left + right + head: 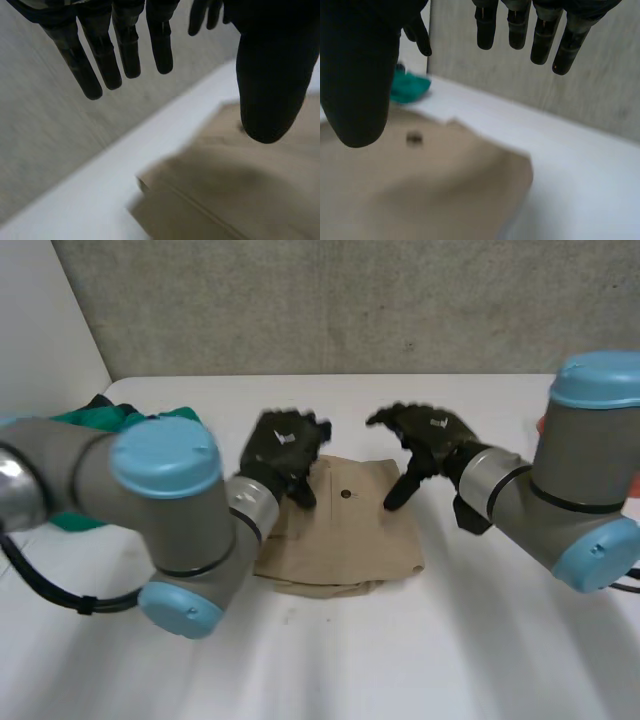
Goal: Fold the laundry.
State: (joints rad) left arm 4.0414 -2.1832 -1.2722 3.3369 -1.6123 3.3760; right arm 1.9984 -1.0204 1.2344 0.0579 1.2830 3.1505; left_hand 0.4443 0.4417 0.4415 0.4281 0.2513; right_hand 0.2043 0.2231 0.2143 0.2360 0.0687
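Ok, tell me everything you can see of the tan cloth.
The tan cloth is a plain woven-looking garment, folded into a rough rectangle lying flat on the table, layers showing at its near edge, a small dark dot near the far edge. The left hand and right hand, both open, hang over its far corners; neither touches it.
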